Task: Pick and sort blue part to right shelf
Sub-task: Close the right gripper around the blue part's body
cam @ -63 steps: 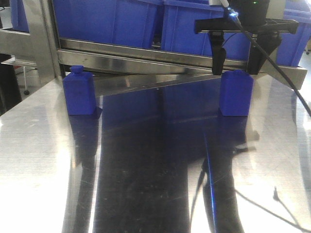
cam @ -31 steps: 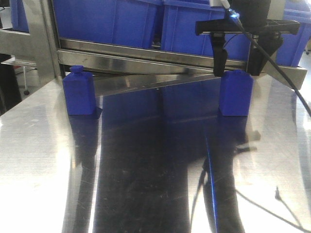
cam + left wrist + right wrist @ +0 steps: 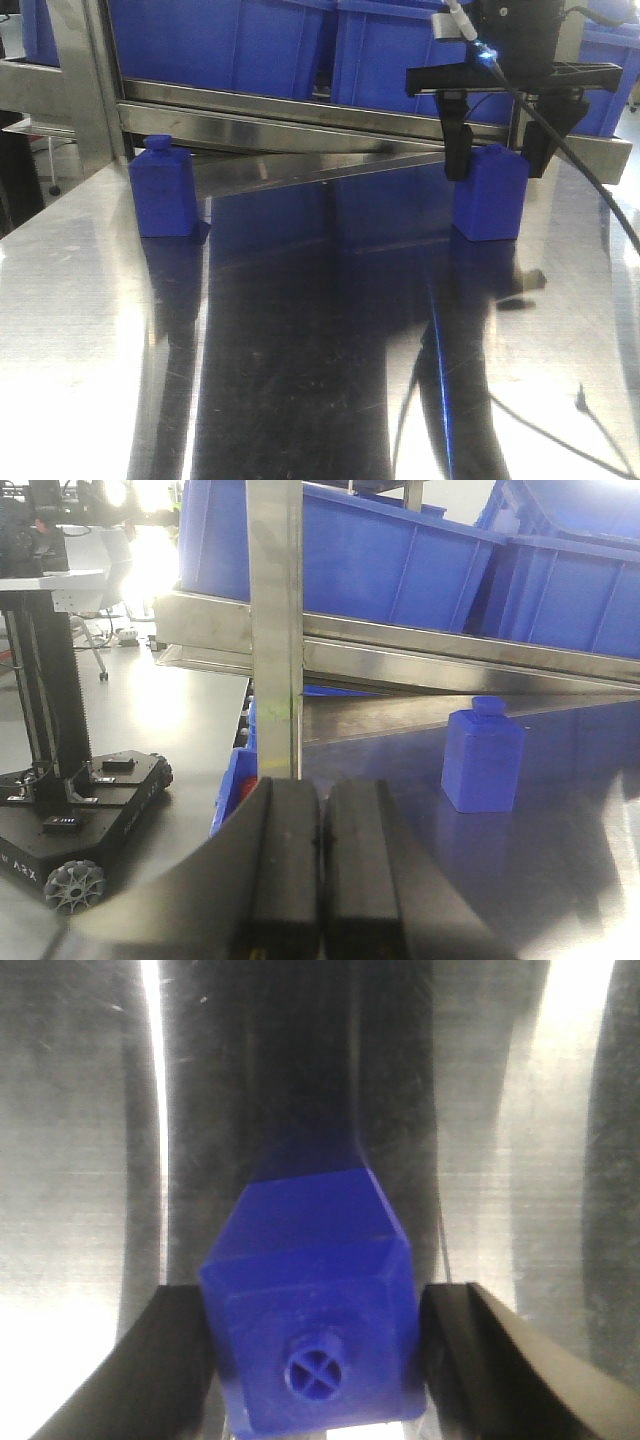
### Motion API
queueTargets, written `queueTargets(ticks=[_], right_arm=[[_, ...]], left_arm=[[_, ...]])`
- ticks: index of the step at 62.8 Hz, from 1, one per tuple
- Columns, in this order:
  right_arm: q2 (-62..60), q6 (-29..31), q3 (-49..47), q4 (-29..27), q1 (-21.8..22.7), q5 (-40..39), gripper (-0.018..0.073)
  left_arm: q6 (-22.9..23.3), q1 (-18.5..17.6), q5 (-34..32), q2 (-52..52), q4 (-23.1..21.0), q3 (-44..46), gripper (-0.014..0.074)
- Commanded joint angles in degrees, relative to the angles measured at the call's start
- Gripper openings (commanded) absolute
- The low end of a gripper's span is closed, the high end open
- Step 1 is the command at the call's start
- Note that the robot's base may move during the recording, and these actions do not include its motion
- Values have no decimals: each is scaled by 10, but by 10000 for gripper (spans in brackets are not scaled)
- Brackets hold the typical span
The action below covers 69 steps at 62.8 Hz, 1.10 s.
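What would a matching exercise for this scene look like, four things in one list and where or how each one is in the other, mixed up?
Things:
1. left gripper
2. right gripper
3. left blue part
4. blue bins

Places or states:
A. sitting on the shelf above the table
B. closed tight, holding nothing
C. open, straddling the right blue part
D. standing alone on the table, untouched

Pairs: 1-B, 2-C, 3-D, 4-A
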State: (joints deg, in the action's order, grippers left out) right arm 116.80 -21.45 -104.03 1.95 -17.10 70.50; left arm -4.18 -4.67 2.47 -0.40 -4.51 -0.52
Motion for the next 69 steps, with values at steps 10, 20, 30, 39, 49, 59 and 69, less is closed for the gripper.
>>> queueTargets(ticks=[10, 20, 30, 39, 49, 59, 69], right_arm=[[-32, 57, -3, 8, 0, 14, 508], [-31, 92, -3, 8, 0, 6, 508], [-24, 123, -3, 8, 0, 0, 508], [-21, 141, -3, 8, 0, -7, 508], [-21, 143, -3, 8, 0, -17, 508], [-21, 151, -3, 8, 0, -20, 508], [-21, 157, -3, 5, 0, -20, 477]], left_arm=[[5, -4, -44, -11, -5, -12, 125], [5, -4, -44, -11, -5, -12, 125], [5, -4, -44, -11, -5, -12, 125], [5, -4, -44, -11, -5, -12, 125], [5, -4, -44, -11, -5, -12, 125], [5, -4, -44, -11, -5, -12, 125], [5, -4, -44, -11, -5, -12, 125]])
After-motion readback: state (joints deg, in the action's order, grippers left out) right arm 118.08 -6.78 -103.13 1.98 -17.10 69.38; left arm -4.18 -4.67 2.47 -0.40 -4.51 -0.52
